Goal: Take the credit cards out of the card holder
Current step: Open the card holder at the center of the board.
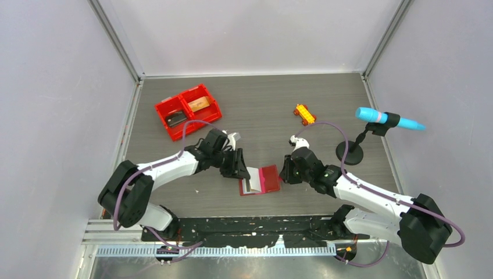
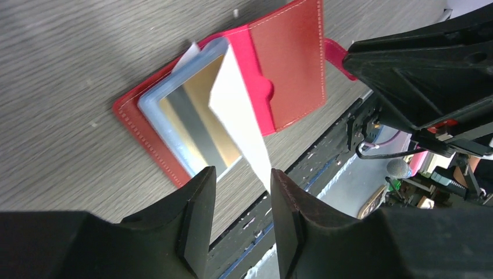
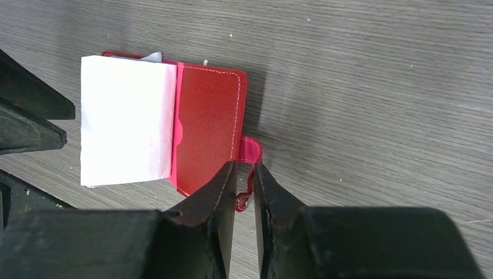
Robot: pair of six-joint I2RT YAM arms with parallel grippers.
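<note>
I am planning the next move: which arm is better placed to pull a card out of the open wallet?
Left. Its gripper is open right at the cards, while the right gripper pinches the wallet tab.

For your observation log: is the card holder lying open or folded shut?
Open. The card holder lies spread flat on the table, its pale blue inner sleeve exposed, with a white flap lifted above it.

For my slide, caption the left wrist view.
Left gripper open beside a white sleeve raised off the open wallet's cards.
</note>
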